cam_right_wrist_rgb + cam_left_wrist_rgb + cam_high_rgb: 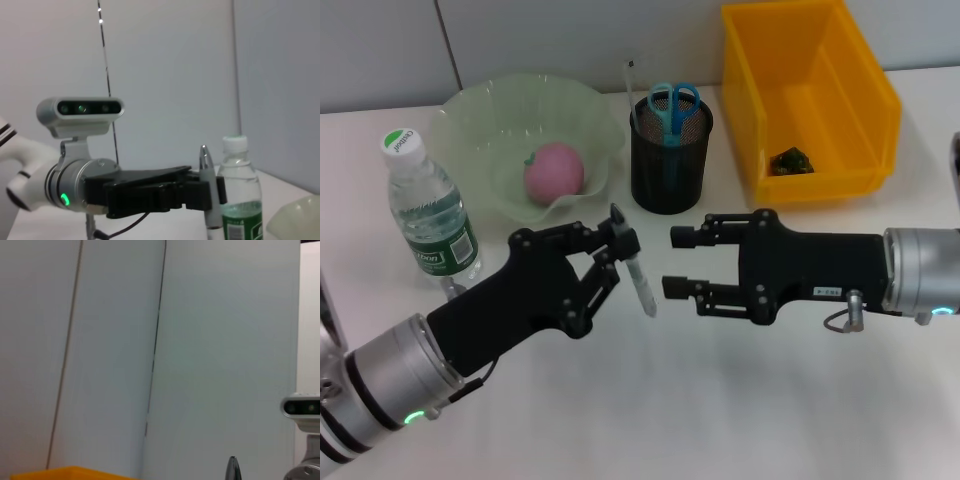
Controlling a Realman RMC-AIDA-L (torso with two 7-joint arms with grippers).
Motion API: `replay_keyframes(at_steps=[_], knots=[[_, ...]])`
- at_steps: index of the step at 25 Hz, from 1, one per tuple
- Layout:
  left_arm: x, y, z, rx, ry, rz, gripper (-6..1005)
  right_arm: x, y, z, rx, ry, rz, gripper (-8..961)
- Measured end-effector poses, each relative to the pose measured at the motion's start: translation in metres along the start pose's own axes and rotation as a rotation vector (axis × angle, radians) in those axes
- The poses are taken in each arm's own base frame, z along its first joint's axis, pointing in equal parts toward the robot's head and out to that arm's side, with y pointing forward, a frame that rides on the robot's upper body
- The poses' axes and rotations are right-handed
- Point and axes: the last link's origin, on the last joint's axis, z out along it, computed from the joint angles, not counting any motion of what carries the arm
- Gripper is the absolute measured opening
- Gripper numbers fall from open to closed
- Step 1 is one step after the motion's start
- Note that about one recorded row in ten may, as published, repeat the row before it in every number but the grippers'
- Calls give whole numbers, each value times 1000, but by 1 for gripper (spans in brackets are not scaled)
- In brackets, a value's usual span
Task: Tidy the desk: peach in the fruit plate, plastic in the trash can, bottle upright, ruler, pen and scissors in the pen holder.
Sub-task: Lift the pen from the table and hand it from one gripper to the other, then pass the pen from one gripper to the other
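Left tool [620, 250] is clamped on the pen [638, 275], held above the desk [720, 400] before the holder [670, 150]. Right tool [680, 262], fingers apart, faces it just beside. Scissors [672, 108] sit in the holder; peach [554, 170] in the plate [470, 110]; bottle [430, 210] upright.

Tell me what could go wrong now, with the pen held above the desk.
The left gripper pinches the pen near one end, so it may swing or slip. The open right gripper waits close by; a handover could fumble. The pen holder already holds scissors, so entry is crowded.
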Motion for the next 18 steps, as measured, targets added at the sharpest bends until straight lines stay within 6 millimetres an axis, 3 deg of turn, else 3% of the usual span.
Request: replay_keyframes(at_steps=[18], knots=[[8,-6,-4,57,63,-42,130,1,2,-15,64,-76,-33,572]])
